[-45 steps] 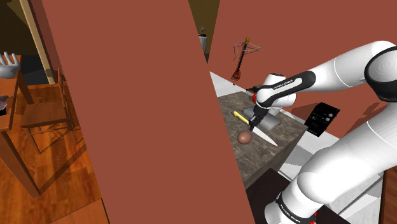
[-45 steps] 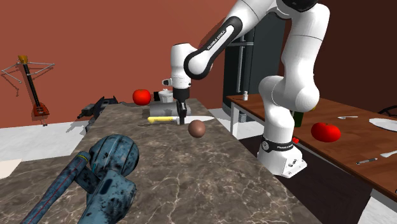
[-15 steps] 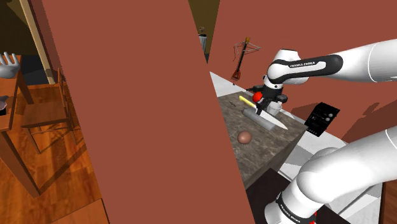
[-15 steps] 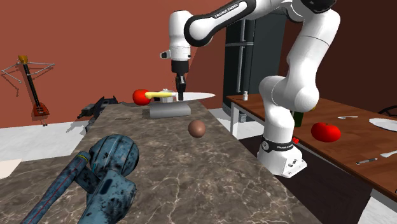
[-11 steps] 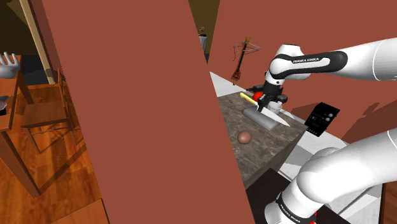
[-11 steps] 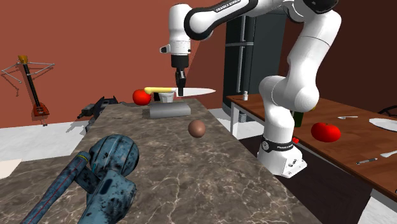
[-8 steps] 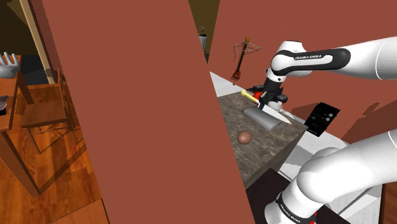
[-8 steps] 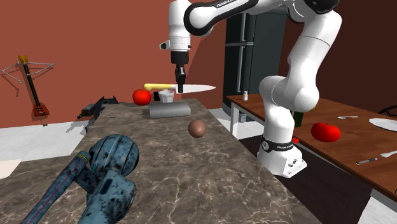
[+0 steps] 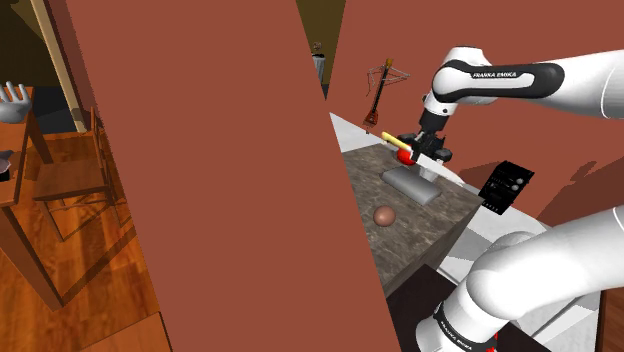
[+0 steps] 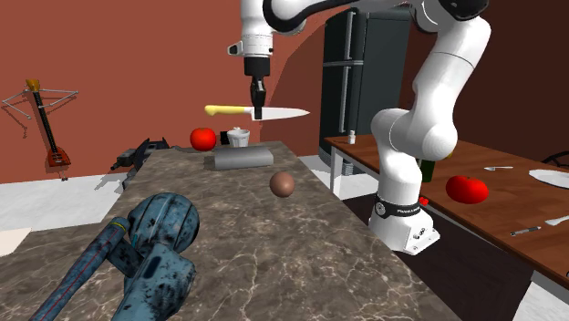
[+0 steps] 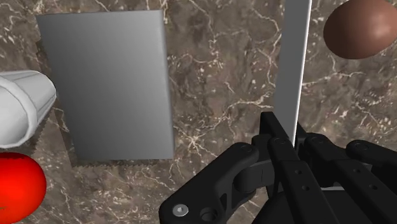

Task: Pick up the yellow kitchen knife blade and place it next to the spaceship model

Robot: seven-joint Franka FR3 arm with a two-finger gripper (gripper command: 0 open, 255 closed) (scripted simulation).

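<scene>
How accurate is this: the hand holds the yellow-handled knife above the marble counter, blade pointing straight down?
Not quite. In the second exterior view, the hand holds the yellow-handled knife above the marble counter with its blade lying level, not pointing down.

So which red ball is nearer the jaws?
The red ball on the marble counter beside the white cup; the other red ball lies on the wooden table.
</scene>
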